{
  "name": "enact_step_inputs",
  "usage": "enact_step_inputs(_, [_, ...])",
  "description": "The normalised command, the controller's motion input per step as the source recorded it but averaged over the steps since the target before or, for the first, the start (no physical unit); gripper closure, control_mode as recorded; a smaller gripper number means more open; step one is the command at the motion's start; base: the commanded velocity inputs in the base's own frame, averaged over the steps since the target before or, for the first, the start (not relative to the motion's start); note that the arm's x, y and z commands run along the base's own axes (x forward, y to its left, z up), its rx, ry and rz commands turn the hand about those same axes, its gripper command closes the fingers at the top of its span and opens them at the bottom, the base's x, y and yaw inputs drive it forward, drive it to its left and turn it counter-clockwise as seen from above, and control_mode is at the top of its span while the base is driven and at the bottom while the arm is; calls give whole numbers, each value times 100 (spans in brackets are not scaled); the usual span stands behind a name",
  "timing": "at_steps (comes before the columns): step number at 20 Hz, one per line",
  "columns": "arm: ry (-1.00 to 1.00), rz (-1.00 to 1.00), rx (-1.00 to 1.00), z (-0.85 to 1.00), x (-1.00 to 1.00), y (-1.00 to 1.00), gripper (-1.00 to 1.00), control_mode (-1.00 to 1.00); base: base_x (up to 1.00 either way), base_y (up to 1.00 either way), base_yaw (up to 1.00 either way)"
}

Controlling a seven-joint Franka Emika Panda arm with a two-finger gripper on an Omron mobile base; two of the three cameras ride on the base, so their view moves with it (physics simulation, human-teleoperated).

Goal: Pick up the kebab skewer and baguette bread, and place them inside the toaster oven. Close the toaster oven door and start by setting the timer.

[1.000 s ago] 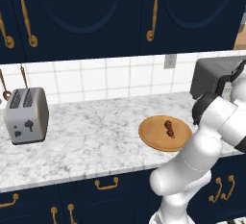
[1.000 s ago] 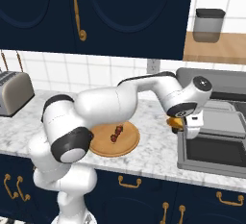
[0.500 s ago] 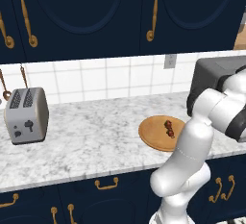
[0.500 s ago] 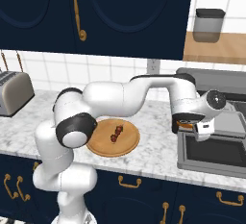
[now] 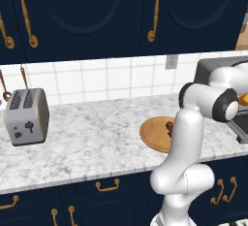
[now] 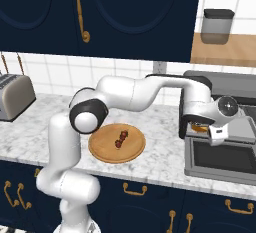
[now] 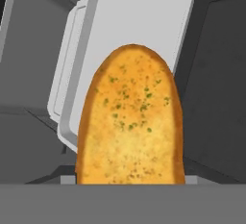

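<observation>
The baguette bread (image 7: 129, 127), golden with green flecks, stands close in front of the hand camera and hides the fingertips. My gripper (image 6: 206, 123) is shut on it, holding it at the mouth of the dark grey toaster oven (image 6: 215, 79). The bread shows as an orange spot (image 6: 199, 126) under the hand, and at the right edge (image 5: 243, 99) of the left base view. The toaster oven door (image 6: 220, 158) hangs open, lying flat out front. A pale grey tray (image 7: 144, 21) lies beyond the bread. The kebab skewer (image 6: 121, 138) rests on the wooden plate (image 6: 105, 149).
A silver two-slot toaster (image 5: 26, 116) stands at the far left of the marble counter (image 5: 87, 142). Dark blue cabinets hang above. A grey canister (image 6: 217, 26) sits on a wooden shelf above the oven. My arm partly hides the plate (image 5: 152, 135) in the left base view.
The arm has moved only a little further in with the baguette, which was already at the open front of the toaster oven. Skewer and plate have not moved.
</observation>
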Motion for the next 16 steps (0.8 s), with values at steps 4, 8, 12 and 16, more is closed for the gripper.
enact_step_inputs(4, [0,0,0,0,14,-27,100,-100,0,0,0])
enact_step_inputs(8, [-1,0,0,0,22,-13,100,-100,0,0,0])
enact_step_inputs(12, [-2,-3,0,0,16,0,100,-100,0,0,0])
enact_step_inputs(16, [-4,-6,0,0,20,8,100,-100,0,0,0])
